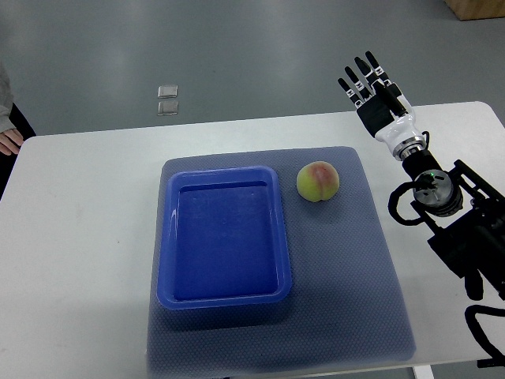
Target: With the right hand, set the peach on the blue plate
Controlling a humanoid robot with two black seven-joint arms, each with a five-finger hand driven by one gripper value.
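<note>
The right robot hand (371, 87) is raised near the far right corner of the surface (79, 237), its dark fingers (357, 79) spread straight and pointing away from the robot, holding nothing. Its forearm runs back toward the picture's right edge over the white top. The left arm does not show.

The peach (319, 181) sits on the grey mat (371, 276), toward the mat's far right part, just beside the right wall of the blue plate (225, 298) but apart from it; it is well apart from the robot hand, nearer the robot and to its left. The plate, a shallow rectangular tray, lies on the same mat and holds nothing.

The peach looks round, light and somewhat soft, with a skin that should bruise under a hard squeeze and a shape that may roll if nudged from one side. A grasp from above, fingers wrapping opposite sides around its widest part with the thumb opposing, seems safest, with moderate pressure.

A person's hand (9, 140) and sleeve show at the left edge
</note>
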